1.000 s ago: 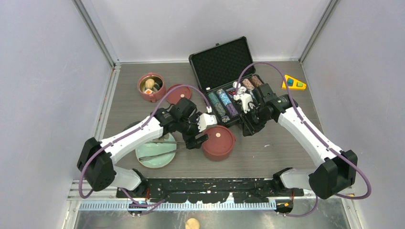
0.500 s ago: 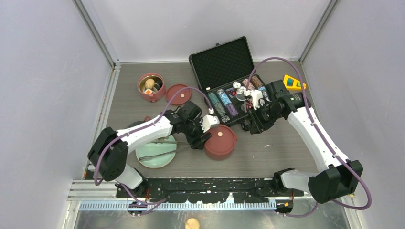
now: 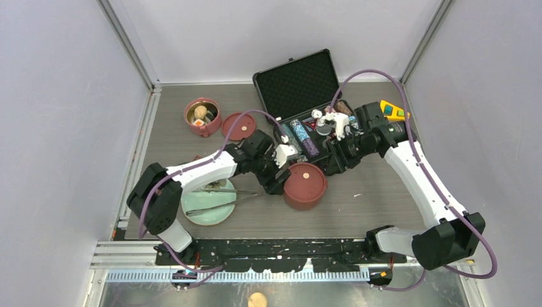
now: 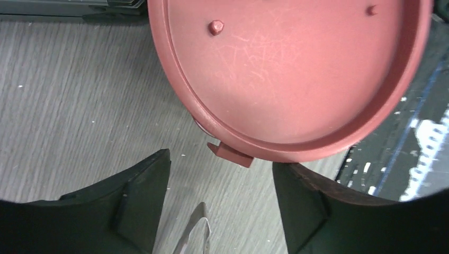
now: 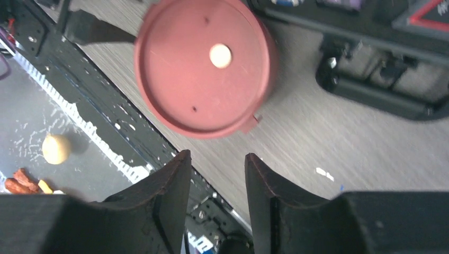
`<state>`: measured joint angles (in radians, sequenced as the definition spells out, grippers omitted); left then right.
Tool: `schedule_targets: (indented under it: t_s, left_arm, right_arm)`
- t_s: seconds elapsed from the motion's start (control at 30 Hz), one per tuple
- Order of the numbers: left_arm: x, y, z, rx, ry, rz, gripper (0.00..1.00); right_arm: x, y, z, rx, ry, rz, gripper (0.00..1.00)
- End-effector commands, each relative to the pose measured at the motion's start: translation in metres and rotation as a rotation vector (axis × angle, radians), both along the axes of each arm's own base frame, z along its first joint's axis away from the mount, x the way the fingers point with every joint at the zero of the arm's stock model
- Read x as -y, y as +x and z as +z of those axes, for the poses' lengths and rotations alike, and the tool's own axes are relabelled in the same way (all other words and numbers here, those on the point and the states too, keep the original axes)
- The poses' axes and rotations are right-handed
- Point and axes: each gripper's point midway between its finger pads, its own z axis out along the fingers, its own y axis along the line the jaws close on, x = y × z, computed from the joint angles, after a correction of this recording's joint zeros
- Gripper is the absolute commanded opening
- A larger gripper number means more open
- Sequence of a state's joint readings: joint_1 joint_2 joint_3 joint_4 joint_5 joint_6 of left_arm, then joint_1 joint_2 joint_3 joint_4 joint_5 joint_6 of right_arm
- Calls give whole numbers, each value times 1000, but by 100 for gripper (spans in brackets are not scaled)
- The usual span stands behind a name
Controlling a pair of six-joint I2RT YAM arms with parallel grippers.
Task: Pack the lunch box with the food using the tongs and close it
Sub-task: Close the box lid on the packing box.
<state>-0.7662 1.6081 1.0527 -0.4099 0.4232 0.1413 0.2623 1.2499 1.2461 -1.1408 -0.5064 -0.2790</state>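
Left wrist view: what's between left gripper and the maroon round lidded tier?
Left wrist view shows bare grey table there; the slim silver tongs' tip pokes in inside the open left gripper, short of the tier.

The back wall (image 3: 275, 32) is plain and pale, a little bit purple. The left wall (image 3: 57, 128) and the right wall (image 3: 492, 96) look the same. Thin silver metal bars (image 3: 128, 41) run up the two back corners. The table top (image 3: 377, 204) is grey with fine wood lines. A black rail (image 3: 281, 249) lies along its near edge, then a shiny metal sheet (image 3: 319, 294). The light is soft and even.
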Motion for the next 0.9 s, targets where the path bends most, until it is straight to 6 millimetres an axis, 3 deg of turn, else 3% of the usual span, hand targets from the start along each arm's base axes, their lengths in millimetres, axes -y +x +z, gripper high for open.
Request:
schedule_targets:
  t_s: [0.0, 0.17, 0.27, 0.43, 0.67, 0.87]
  left_arm:
    - [1, 3, 60, -35, -176, 7, 76]
    - [-47, 7, 101, -23, -221, 111, 86]
    - [-81, 20, 119, -13, -270, 243, 92]
    - [-130, 34, 130, -36, -317, 431, 98]
    - [-148, 32, 141, -9, -325, 500, 100]
    - [-150, 33, 153, 20, -341, 526, 100]
  right_arm:
    - [-46, 13, 30, 196, 122, 81, 49]
    - [-81, 15, 14, 319, -30, 212, 53]
    - [-95, 18, 3, 339, -90, 273, 55]
    - [-116, 12, -17, 355, -187, 378, 55]
    - [-122, 0, -68, 302, -292, 467, 55]
    - [-108, -17, -116, 194, -360, 512, 55]
